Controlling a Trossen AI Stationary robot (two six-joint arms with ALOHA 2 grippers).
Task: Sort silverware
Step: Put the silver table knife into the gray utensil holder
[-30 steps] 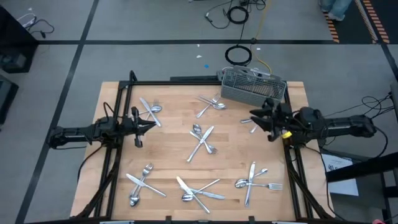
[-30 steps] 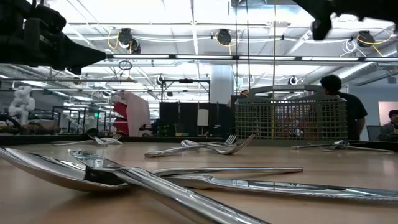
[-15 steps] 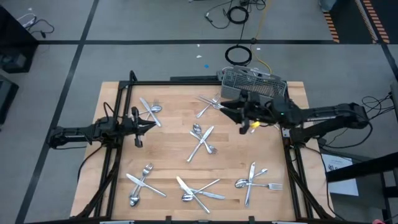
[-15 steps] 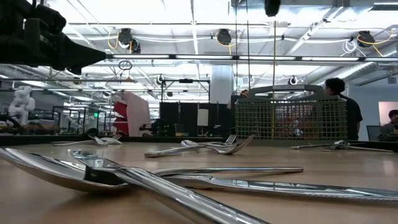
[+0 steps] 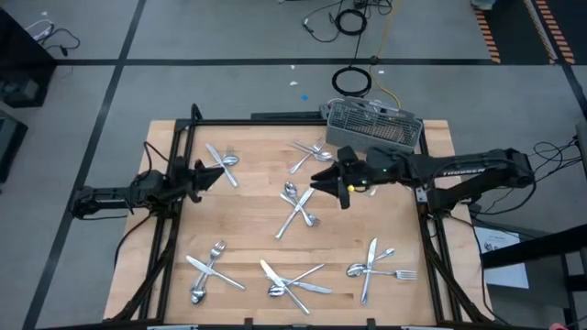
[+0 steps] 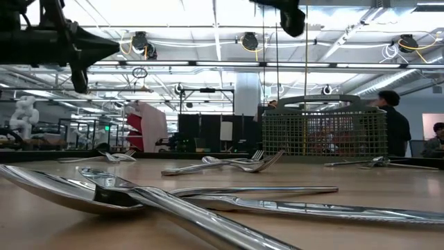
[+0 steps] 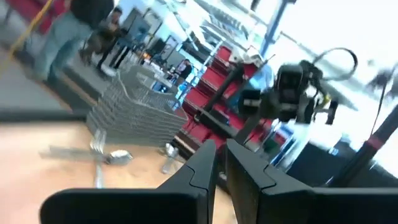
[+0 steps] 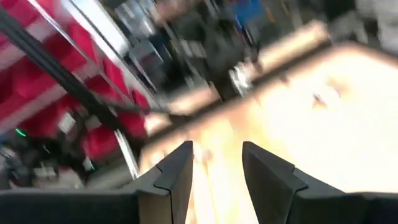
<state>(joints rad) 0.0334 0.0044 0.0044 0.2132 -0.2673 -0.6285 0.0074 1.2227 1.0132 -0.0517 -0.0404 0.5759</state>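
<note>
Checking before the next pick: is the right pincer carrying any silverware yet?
No. In the right wrist view the right pincer has open fingers with only bare table showing in the gap between them.

Wooden table (image 5: 257,229) seen from above, black frame along its edges. Grey wire-mesh basket (image 5: 373,126) at far edge, toward the right corner. Silverware (image 5: 296,207) scattered in crossed clusters: far-left, far-centre, centre, near-left, near-centre, near-right. Right gripper (image 5: 324,181) reaches in from the right edge, above the tabletop between the far-centre and centre clusters, fingers parted, nothing visibly held. Left gripper (image 5: 204,174) at the left edge beside the far-left cluster, fingers nearly together. Cables on grey floor beyond.
</note>
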